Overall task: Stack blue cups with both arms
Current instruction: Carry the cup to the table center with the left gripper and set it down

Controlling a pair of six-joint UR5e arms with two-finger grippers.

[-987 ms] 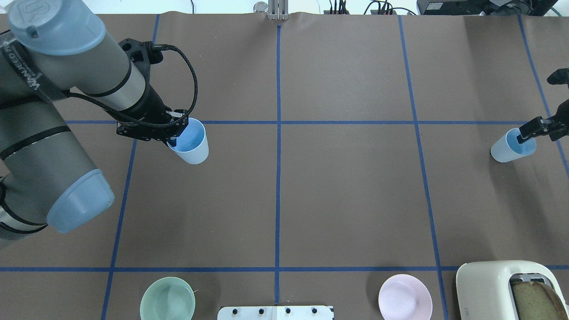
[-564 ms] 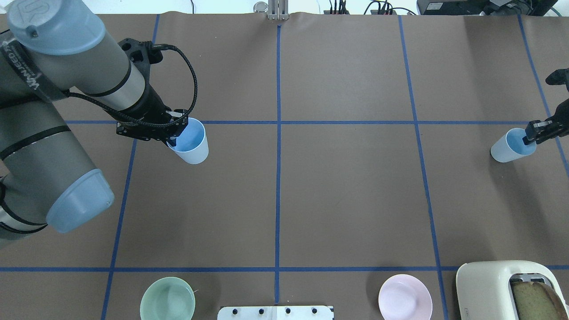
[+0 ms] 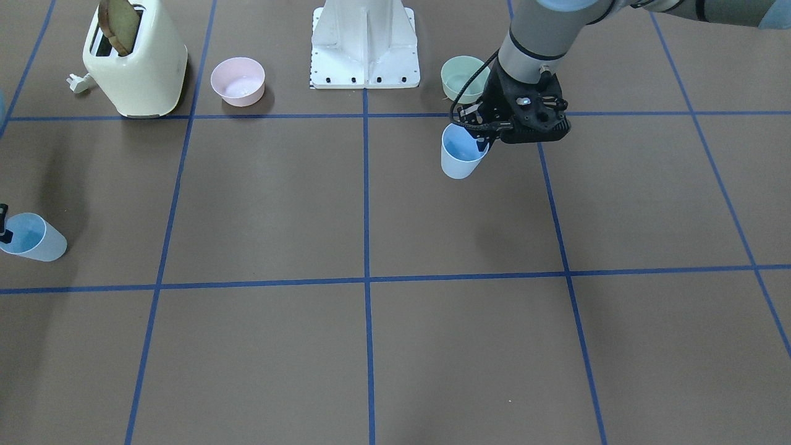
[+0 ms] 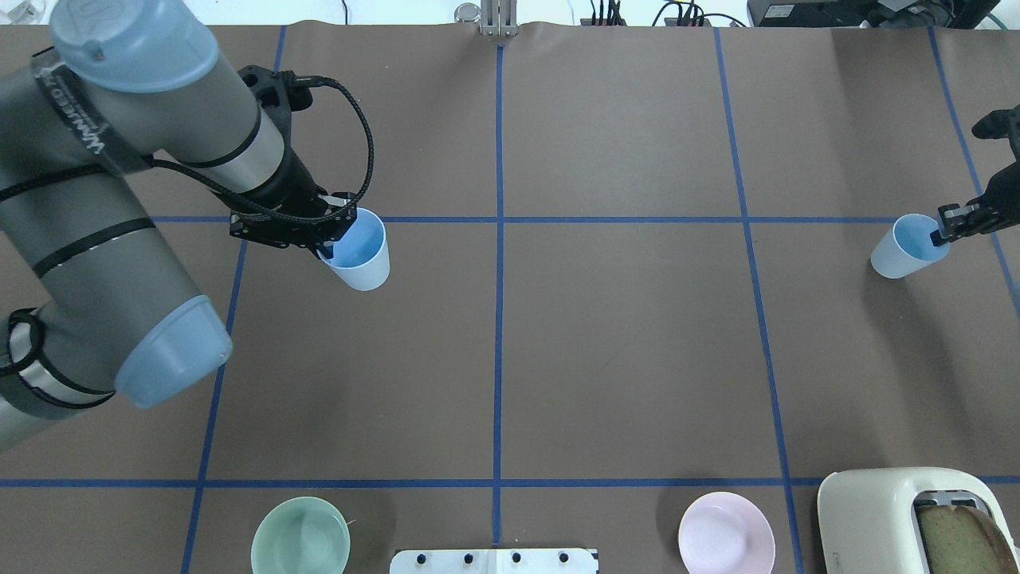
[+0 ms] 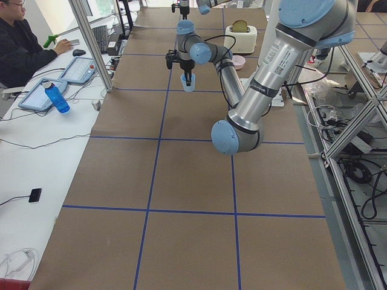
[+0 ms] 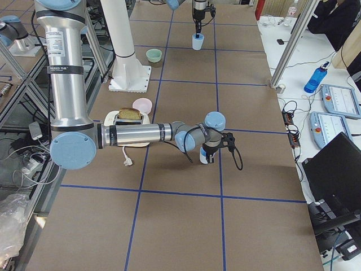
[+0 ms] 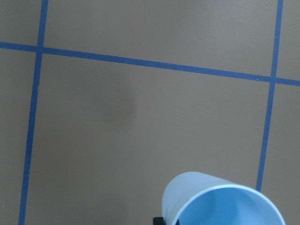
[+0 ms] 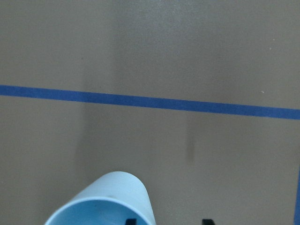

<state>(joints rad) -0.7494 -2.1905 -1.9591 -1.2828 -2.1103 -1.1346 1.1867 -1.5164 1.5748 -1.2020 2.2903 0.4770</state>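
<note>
Table (image 4: 621, 359) taped in blue squares. Left arm (image 4: 159, 135) reaches in mid-left. Toaster (image 4: 884, 518), white pedestal (image 3: 364, 43), pink bowl (image 4: 726, 542) and mint bowl (image 4: 300, 546) sit along robot's edge, well apart from both cups. Left gripper (image 4: 325, 245) clamped on left blue cup (image 4: 362, 267) rim. Right gripper (image 4: 948, 226) pinches rim of upright right blue cup (image 4: 900, 257), far right edge.

2 cups: blue cup (image 4: 362, 267) in left gripper (image 4: 327, 243), blue cup (image 4: 896, 259) in right gripper (image 4: 943, 231); 2 bowls: mint bowl (image 4: 300, 538), pink bowl (image 4: 726, 534); 1 toaster (image 4: 876, 514); 1 bread slice (image 4: 960, 542); 1 pedestal (image 3: 364, 49)
</note>
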